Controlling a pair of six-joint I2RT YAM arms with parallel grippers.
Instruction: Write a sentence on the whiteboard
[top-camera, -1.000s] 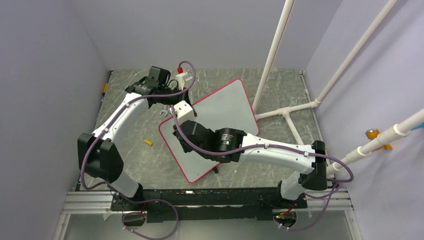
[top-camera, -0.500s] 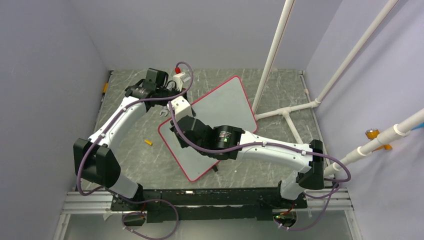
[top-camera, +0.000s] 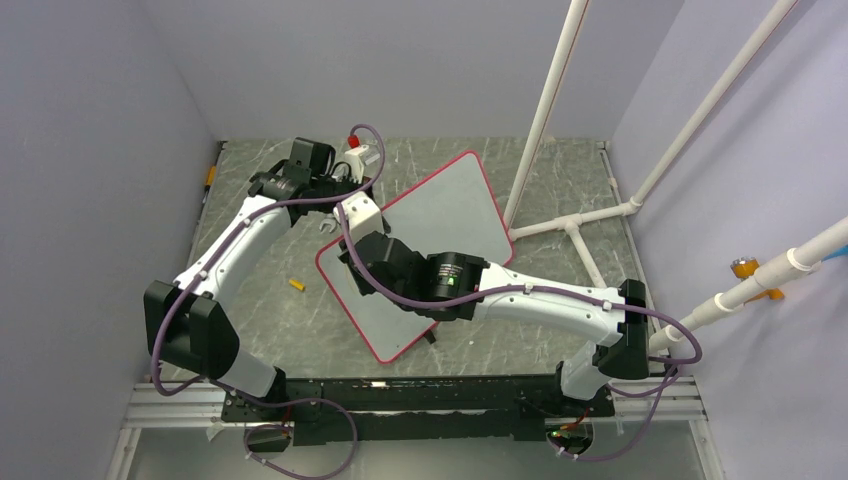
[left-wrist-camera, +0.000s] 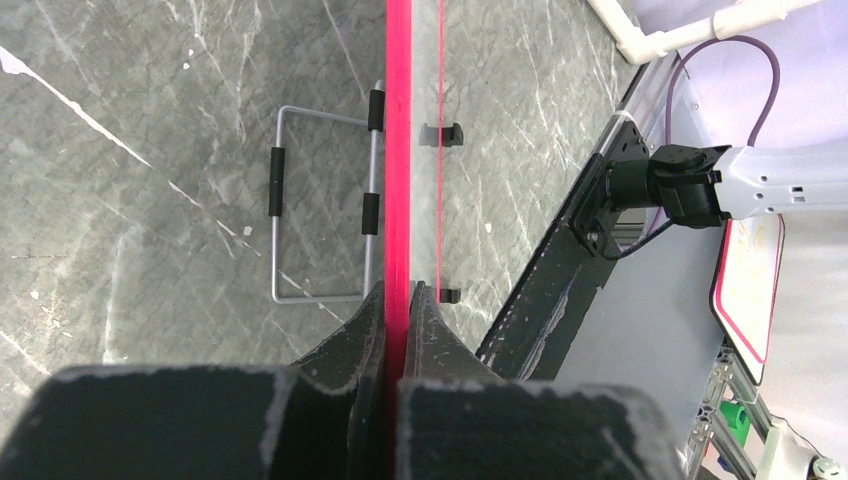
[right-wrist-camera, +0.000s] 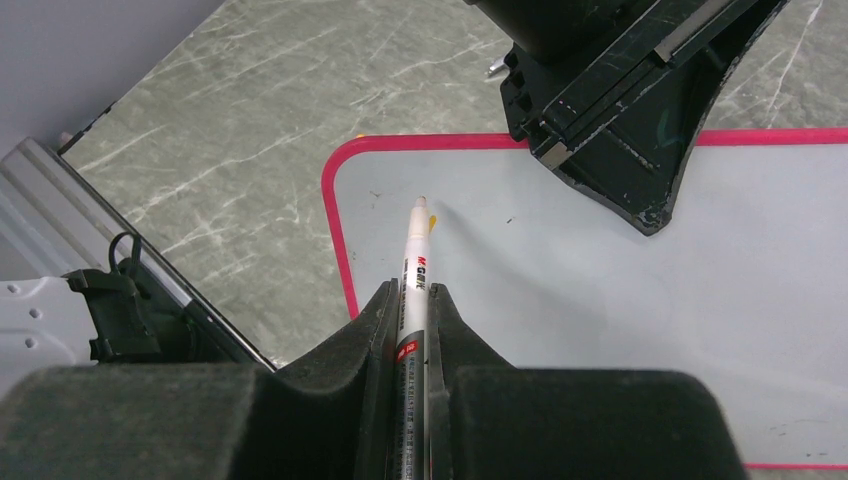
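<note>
Grey marbled table (top-camera: 260, 300) seen from above, with a red-rimmed whiteboard (top-camera: 450, 215) lying askew at its centre and both arms reaching over its left end. From the left wrist, the left gripper (left-wrist-camera: 398, 292) is clamped on the board's red rim, beside a wire stand (left-wrist-camera: 275, 200). From the right wrist, the right gripper (right-wrist-camera: 410, 295) pinches a marker (right-wrist-camera: 416, 250), tip over the board's white face. No letters show, so the whole sentence seems still to write. Since a second ago, the left elbow has swung slightly outward.

Pale grey whiteboard (right-wrist-camera: 620, 300) rimmed in pink-red, white marker (right-wrist-camera: 414, 270) tipped yellow, table (right-wrist-camera: 250, 110) grey-green with white veins.
</note>
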